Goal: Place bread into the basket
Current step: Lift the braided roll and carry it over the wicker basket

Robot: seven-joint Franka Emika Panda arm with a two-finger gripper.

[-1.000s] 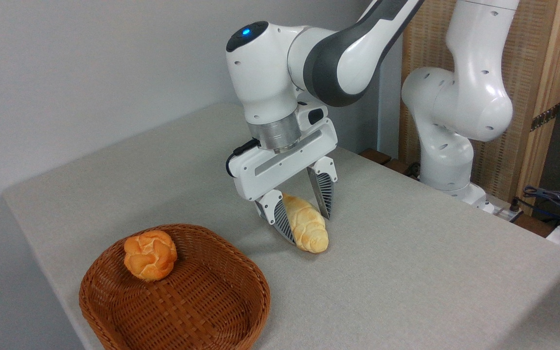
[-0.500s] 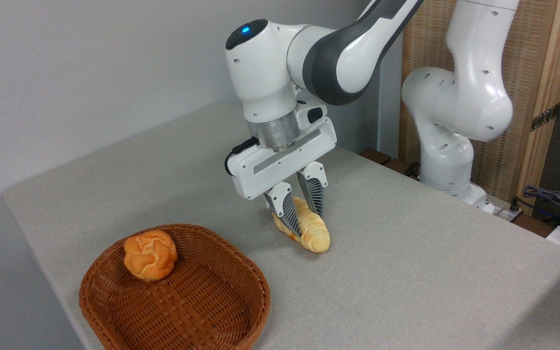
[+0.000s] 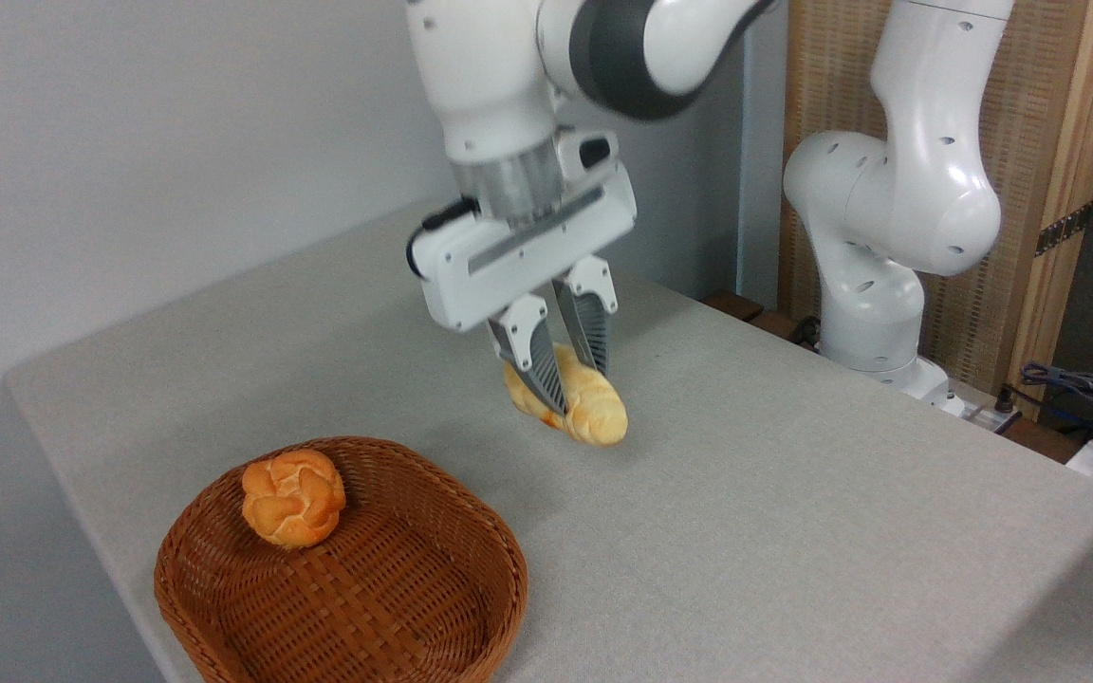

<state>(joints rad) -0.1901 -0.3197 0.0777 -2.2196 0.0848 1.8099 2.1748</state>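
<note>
One fixed view, raised off the table's (image 3: 793,531) front corner, looking down and across toward the wall (image 3: 176,123); fairly near, arm (image 3: 888,190) partly cropped.

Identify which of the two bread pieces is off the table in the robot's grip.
The long pale braided loaf, shut between the gripper fingers. The round orange knotted roll lies in the basket.

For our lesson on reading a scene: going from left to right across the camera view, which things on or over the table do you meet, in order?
Round orange roll in the basket → gripper holding the bread → robot base.
</note>
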